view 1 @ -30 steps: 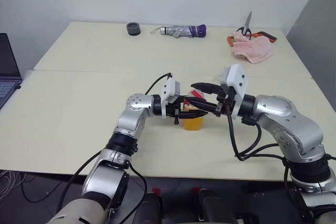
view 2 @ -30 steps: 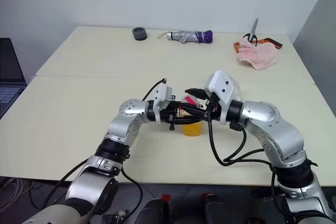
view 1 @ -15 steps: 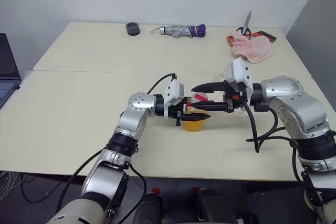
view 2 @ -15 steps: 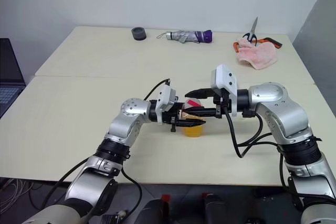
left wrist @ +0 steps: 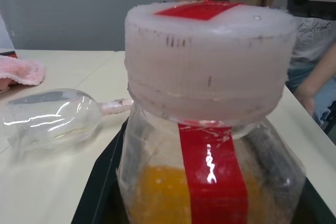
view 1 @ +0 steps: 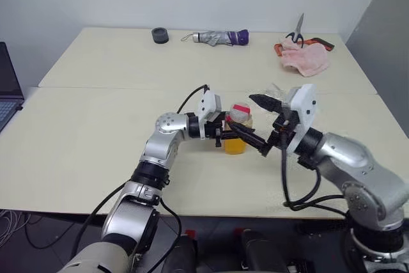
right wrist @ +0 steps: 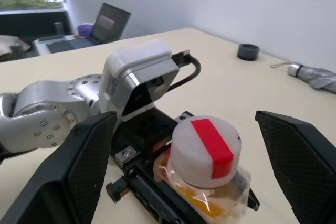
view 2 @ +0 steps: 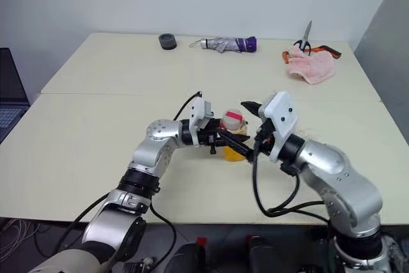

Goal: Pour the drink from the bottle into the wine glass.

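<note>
**Operator:** Report jaw states and location of task items.

**Technician:** Left gripper (view 1: 229, 139) clamped nearly shut on the small clear squarish plastic bottle (view 1: 236, 133), gripping the body below the shoulder; bottle upright, long axis vertical, held well above the cream table (view 1: 96, 132). Orange-yellow drink (left wrist: 157, 192) filling only the lower part. Pinkish-white round cap with a red strip (right wrist: 205, 150) in place on the neck. Right gripper (view 1: 241, 113) spread to full width, holding nothing; black fingers (right wrist: 84, 171) standing one to each side of the cap, apart from it.

**Operator:** State the relation governing the coming move.

**Technician:** Cap directly ahead of the right jaws and between them, axis crossing their closing line; right arm the only free one, so probably the cap removal step. Suggest closing squarely on the cap's side wall, clear of the left fingers just below.

**Operator:** Locate the glass; state clearance.

**Technician:** Clear stemmed wine glass (left wrist: 52, 116) lying on its side on the table, ahead of the left jaws and past the bottle, stem end toward the bottle, not touching it; needs standing up before any pour. Ample bare table on every side of both jaws; table edges well apart.
</note>
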You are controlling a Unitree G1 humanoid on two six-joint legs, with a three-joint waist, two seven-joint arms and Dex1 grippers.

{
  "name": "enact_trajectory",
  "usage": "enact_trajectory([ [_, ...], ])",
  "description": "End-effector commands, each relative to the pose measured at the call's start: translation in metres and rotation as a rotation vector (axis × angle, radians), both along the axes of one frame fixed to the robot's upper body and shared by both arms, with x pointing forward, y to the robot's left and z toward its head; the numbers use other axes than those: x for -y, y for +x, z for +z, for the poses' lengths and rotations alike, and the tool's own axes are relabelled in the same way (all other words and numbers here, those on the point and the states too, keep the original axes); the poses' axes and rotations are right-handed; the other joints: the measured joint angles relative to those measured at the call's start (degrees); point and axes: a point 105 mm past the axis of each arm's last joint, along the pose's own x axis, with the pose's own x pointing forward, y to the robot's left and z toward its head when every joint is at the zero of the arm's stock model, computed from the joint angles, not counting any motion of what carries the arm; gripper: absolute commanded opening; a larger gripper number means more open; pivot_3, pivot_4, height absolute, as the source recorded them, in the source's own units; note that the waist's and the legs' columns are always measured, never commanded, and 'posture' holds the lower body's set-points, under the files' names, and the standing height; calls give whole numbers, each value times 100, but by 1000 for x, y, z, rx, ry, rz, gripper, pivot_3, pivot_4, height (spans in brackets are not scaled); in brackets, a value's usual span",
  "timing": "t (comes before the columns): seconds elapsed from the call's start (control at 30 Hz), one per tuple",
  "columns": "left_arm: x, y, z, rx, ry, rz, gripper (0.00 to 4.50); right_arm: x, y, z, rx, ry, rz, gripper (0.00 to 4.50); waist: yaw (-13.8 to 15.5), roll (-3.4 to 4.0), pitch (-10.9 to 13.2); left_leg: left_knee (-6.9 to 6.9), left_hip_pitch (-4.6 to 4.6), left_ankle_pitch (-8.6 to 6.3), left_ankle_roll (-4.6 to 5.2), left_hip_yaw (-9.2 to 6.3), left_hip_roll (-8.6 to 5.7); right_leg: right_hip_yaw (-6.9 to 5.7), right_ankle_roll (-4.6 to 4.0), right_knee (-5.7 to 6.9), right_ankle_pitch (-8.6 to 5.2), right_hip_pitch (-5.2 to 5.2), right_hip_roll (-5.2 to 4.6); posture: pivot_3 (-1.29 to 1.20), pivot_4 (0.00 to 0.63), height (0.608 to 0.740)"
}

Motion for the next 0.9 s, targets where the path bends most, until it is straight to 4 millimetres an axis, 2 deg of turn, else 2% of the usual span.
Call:
enact_trajectory([
  [0.03, 7, 1, 19, 72, -26, -32, 1807, 0, 2, 2, 41, 39, -136, 4500, 2, 0, 0, 0, -1, 0, 0, 0, -1, 0, 0, 0, 0, 0, 0, 0, 150, 740],
  [0.2, 10, 3, 20, 78, -14, -48, 1807, -8, 3, -6, 13, 64, -148, 4500, 2, 0, 0, -1, -6, 0, 0, 4, -4, 2, -1, -7, 0, -2, -3, 0, 150, 740],
  [0.43, 10, 4, 20, 87, -10, -58, 1807, -9, 10, -5, 27, 100, -181, 4500, 0, 0, 0, -2, -4, -1, 1, 3, -3, 1, -1, -7, 0, -2, -2, 0, 150, 740],
  [0.53, 9, 3, 19, 88, -6, -59, 1807, -10, 11, -4, 33, 103, -174, 3923, 0, 0, 0, -3, -5, -1, 1, 3, -3, 1, -1, -7, 0, -2, -2, 0, 150, 740],
  [0.73, 7, 3, 19, 92, -3, -59, 1806, -18, 10, -8, 15, 107, -107, 1899, -1, 0, 0, -3, -5, -1, 1, 3, -3, 1, -1, -7, 0, -2, -2, 0, 150, 740],
  [0.83, 6, 3, 20, 91, -3, -63, 1806, -23, 7, -10, 19, 84, -4, 1879, -2, 0, 0, -3, -5, -1, 1, 2, -3, 0, -1, -7, 0, -2, -2, 0, 150, 740],
  [0.9, 5, 2, 21, 83, -8, -76, 1806, -30, -4, -13, 43, 12, 215, 1879, -2, 0, 0, -3, -5, -1, 2, 3, -4, 0, -1, -7, 0, -2, -2, 0, 150, 740],
])
